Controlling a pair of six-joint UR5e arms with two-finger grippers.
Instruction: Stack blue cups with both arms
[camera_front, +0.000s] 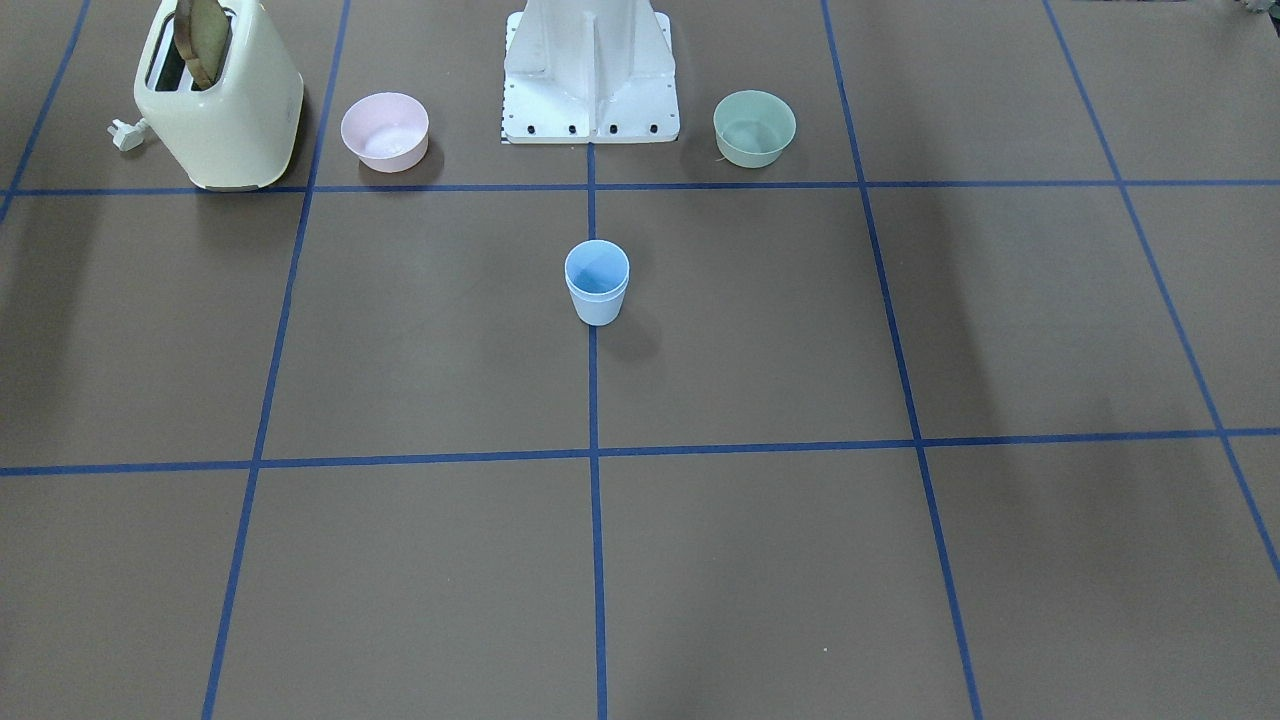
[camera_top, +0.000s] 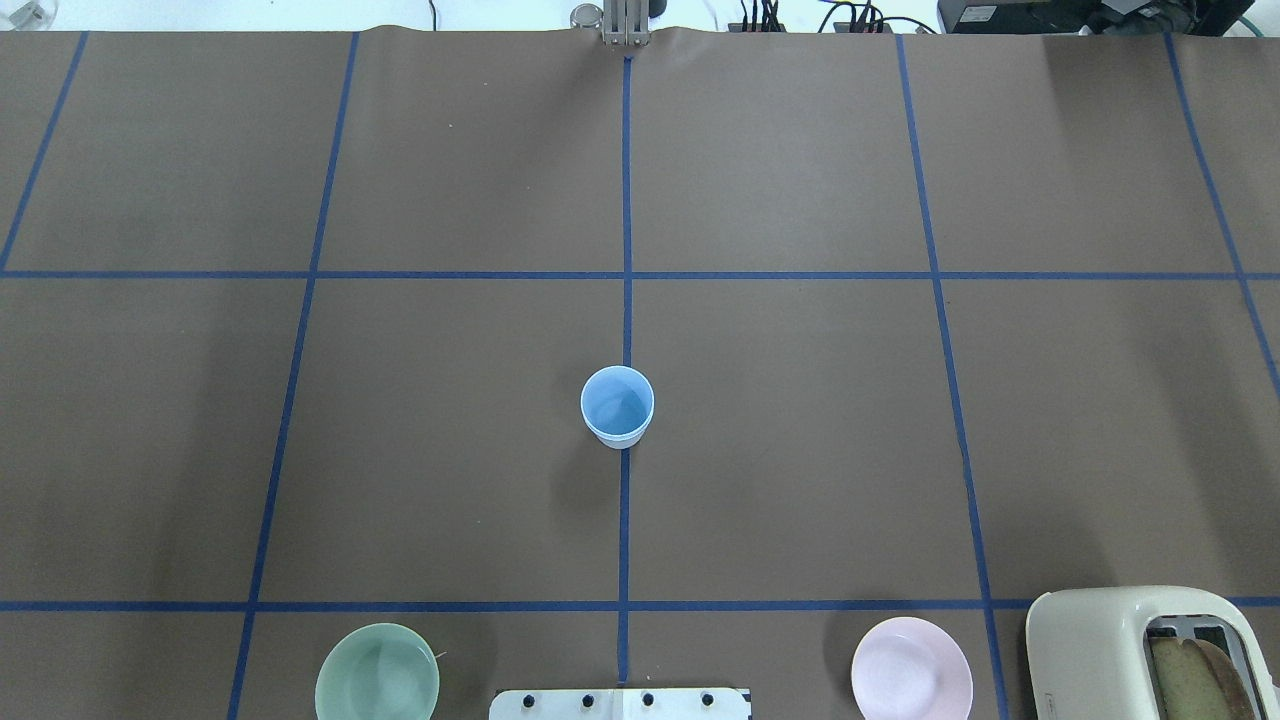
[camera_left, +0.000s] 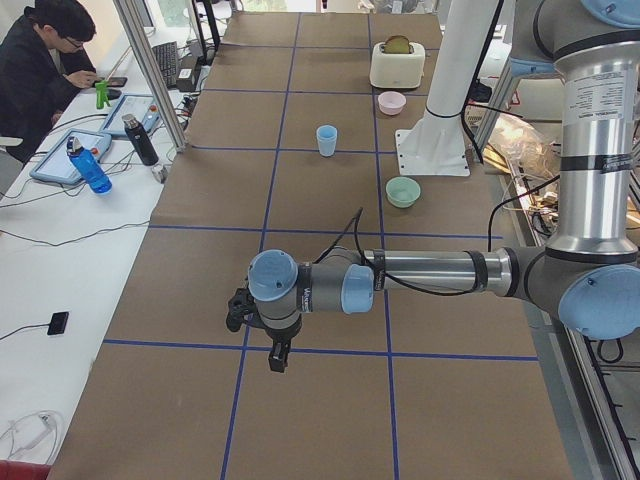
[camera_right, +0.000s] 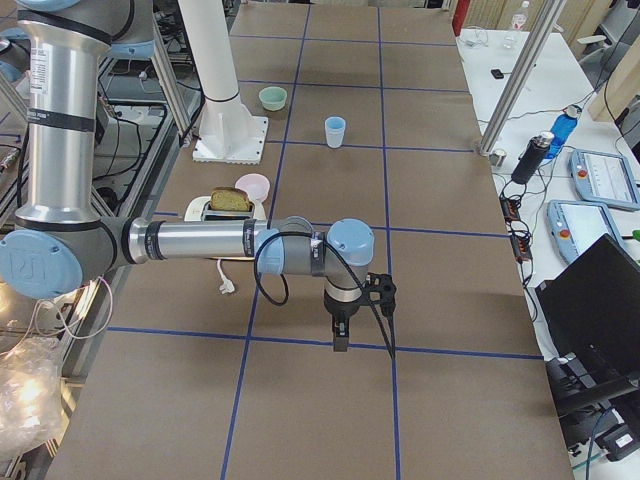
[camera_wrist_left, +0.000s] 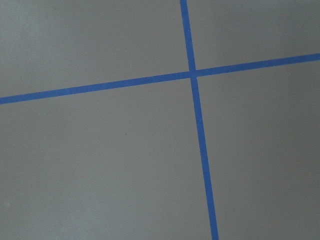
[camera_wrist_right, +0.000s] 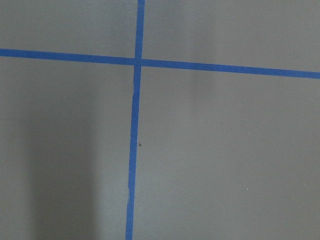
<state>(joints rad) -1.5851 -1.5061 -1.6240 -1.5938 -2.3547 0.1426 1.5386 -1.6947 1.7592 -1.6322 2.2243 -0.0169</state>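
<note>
Starting at the jaws: on the left arm (camera_left: 430, 270) they point straight down over a blue tape crossing (camera_wrist_left: 192, 74), seen only from the side, so I cannot tell whether they are wide or narrow. Same story on the right arm (camera_right: 190, 242), jaws hanging down above another tape crossing (camera_wrist_right: 137, 61), and their gap is not readable either. Both wrist cameras show just brown table (camera_top: 800, 450) and tape.

Moving outward, the two arms reach over opposite ends of the table, well apart from the blue cups (camera_front: 597, 283). The cups sit upright on the centre tape line, apparently nested one inside the other (a second rim shows just under the top one).

Behind them stands the white base mount (camera_front: 590, 80), with the pink bowl (camera_front: 385, 131) on one side and the green bowl (camera_front: 754, 128) on the other, both near the mount. Just beside the pink bowl is a cream toaster (camera_front: 220, 100) with a bread slice (camera_front: 200, 40) poking out.
</note>
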